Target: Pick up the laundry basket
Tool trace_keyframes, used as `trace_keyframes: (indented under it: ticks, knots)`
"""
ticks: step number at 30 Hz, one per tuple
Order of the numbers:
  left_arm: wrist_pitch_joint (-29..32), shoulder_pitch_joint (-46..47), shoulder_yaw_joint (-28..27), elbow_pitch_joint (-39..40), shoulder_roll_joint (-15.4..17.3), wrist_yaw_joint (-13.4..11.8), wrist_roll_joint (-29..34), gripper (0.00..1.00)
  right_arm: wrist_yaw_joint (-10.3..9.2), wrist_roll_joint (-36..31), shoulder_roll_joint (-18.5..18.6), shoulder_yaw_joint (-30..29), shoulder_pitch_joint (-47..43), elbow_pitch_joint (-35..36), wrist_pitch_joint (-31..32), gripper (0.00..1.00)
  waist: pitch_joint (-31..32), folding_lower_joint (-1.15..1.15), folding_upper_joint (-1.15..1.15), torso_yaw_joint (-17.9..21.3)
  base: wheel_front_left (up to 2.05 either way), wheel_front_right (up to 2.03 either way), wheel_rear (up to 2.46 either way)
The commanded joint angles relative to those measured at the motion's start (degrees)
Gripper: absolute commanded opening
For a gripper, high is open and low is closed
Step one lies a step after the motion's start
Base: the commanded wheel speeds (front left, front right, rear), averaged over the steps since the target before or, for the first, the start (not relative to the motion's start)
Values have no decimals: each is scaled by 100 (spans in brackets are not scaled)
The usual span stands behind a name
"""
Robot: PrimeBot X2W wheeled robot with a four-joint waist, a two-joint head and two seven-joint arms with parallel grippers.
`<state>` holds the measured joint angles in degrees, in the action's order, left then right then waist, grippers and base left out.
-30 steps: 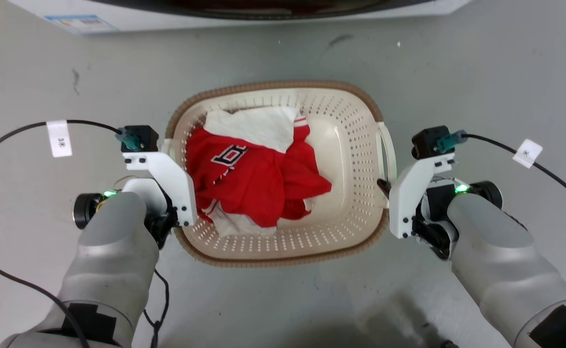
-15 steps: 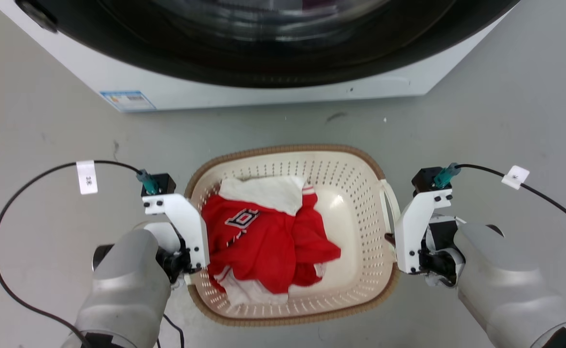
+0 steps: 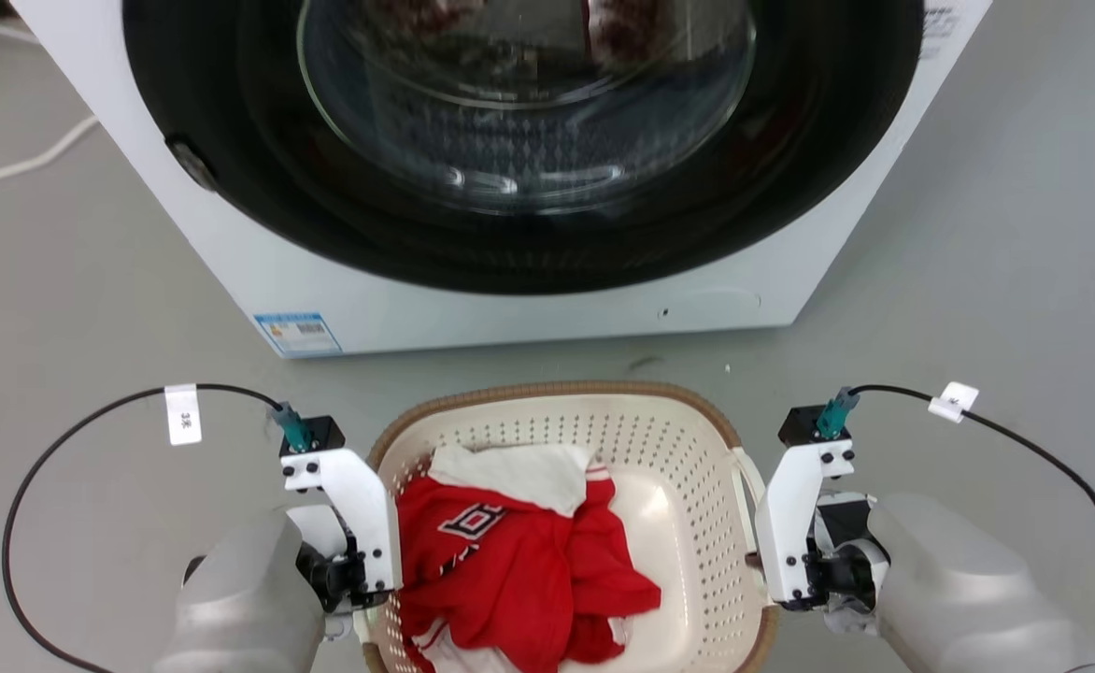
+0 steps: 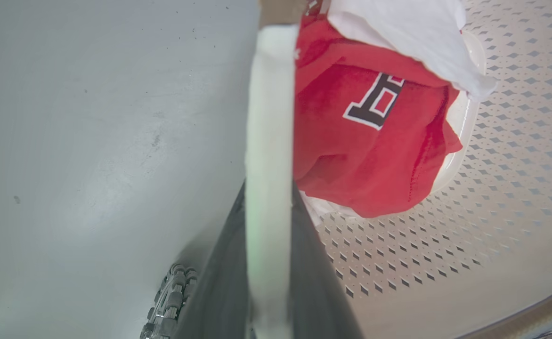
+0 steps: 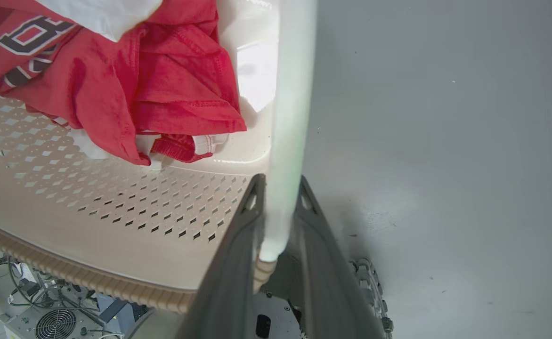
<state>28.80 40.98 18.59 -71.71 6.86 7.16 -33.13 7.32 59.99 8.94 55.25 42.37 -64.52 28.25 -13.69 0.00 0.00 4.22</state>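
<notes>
The head camera looks down on the laundry basket point(image 3: 557, 422) and washing machine point(image 3: 529, 320), while both wrist cameras, close at opposite sides, share its inside.

A white washing machine point(image 3: 529, 313) is standing on the grey floor point(image 3: 996, 299) (a blue label point(image 3: 297, 334) is showing near its lower corner). A white cloth point(image 3: 521, 472) is lying over a crumpled red garment point(image 3: 510, 570).

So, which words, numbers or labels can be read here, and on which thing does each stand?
Nothing reads with certainty.
Red crumpled shirt in the cream perforated laundry basket: one dark block letter, partly folded, unclear.
White tag on the left black cable, another on the right black cable: too small.
Blue sticker on the white washing machine: blurred.
</notes>
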Motion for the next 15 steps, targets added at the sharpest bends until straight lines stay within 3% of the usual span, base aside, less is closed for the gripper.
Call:
trace_keyframes:
  ticks: [1,15]
  knots:
    - [67,-99,48,72,-59,53,-92,0,30,79,-154,39,-92,-3,103,0,367,0,0,10,0,0,0]
    - [428,-496,364,67,-36,47,-468,0,25,384,-118,83,-221,-372,562,0,1307,0,0,-19,0,0,0]
